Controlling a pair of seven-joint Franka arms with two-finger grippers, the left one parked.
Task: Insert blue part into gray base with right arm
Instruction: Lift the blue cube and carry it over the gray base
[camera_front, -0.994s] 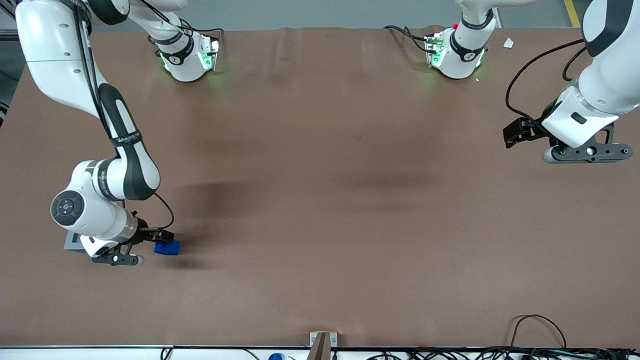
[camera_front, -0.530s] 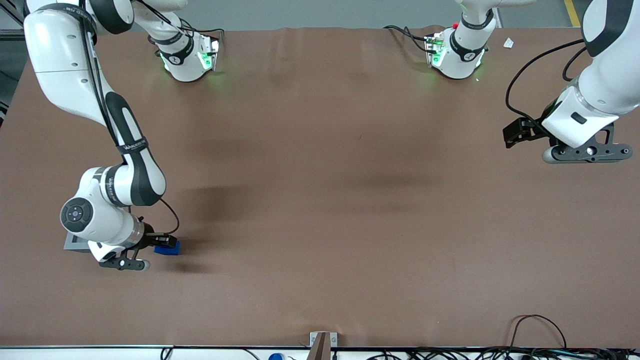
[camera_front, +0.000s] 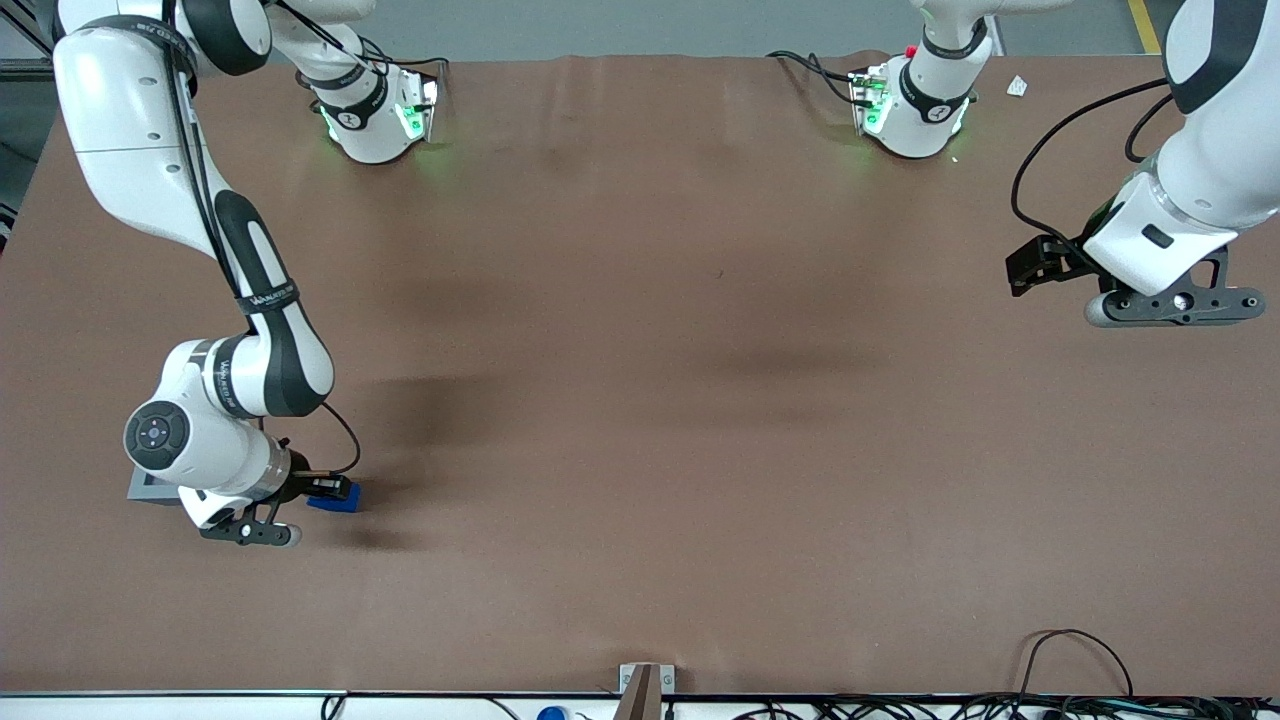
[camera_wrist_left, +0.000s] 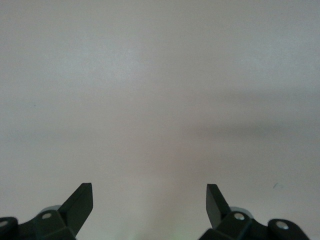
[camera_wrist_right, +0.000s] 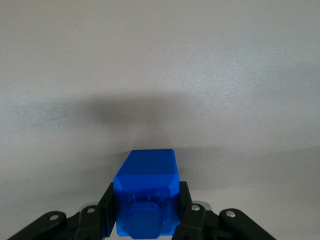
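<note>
The blue part (camera_front: 338, 501) lies on the brown table toward the working arm's end, near the front camera. My right arm's gripper (camera_front: 322, 491) is down at it, and its black body covers much of the part. In the right wrist view the blue part (camera_wrist_right: 146, 195) sits between the two black fingers (camera_wrist_right: 106, 200), which press flat on both its sides. The gripper (camera_wrist_right: 145, 194) is shut on it. The gray base (camera_front: 145, 488) stands beside the gripper, mostly hidden under the arm's white wrist, with only a corner showing.
The brown table (camera_front: 640, 400) spreads wide toward the parked arm's end. The two arm bases (camera_front: 375, 110) stand at the table's back edge. Cables (camera_front: 1080, 660) lie along the front edge near the parked arm's end.
The right arm's wrist has moved a little nearer the front camera and lower. The gripper has settled over the blue part, so less of it shows. The part has stayed in place.
</note>
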